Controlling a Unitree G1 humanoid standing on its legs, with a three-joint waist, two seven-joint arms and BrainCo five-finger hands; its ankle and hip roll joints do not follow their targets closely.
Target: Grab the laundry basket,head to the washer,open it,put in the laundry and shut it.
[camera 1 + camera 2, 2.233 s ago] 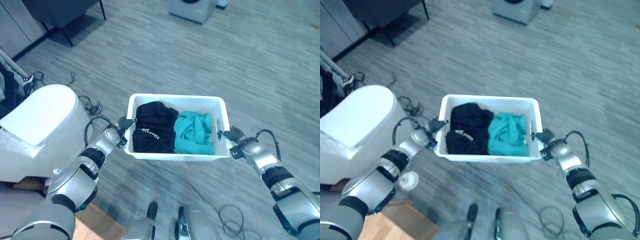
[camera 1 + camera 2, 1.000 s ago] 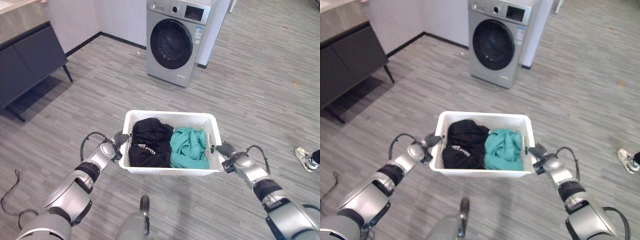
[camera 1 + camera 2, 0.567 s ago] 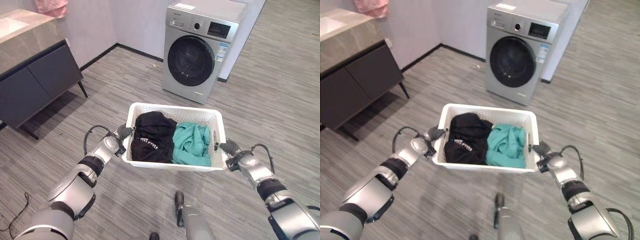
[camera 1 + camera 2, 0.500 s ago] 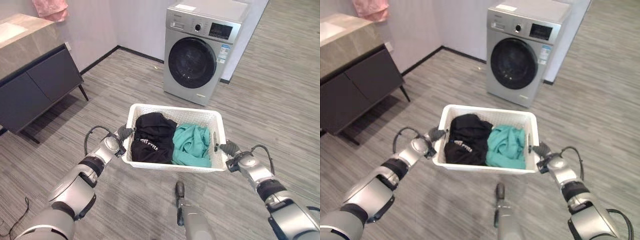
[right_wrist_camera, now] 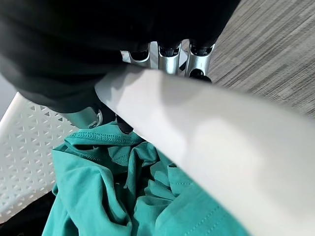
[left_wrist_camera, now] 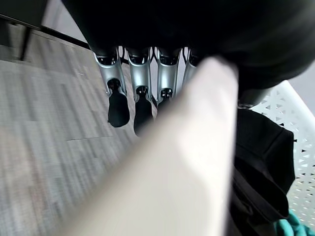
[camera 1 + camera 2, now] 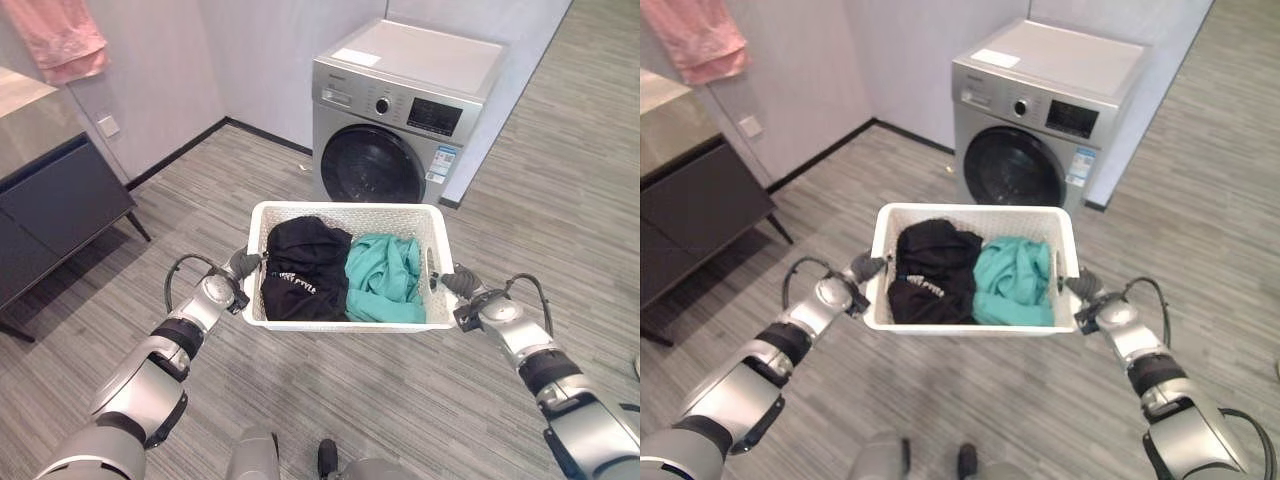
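Observation:
I hold a white laundry basket (image 7: 345,212) level in front of me, with a black garment (image 7: 300,265) and a teal garment (image 7: 385,280) inside. My left hand (image 7: 232,280) grips its left rim (image 6: 192,157), fingers (image 6: 142,98) outside the wall. My right hand (image 7: 462,295) grips the right rim (image 5: 221,147), with its thumb (image 5: 93,118) inside above the teal cloth (image 5: 123,187). The silver washer (image 7: 400,130) stands just beyond the basket, its round dark door (image 7: 372,165) shut.
A dark cabinet (image 7: 50,210) stands at the left against the wall, with a pink towel (image 7: 60,40) hanging above it. Grey plank floor (image 7: 560,180) stretches to the right of the washer.
The camera has moved toward the washer, which now looms larger and sits straight behind the basket. Both hands keep the same hold on the basket rims.

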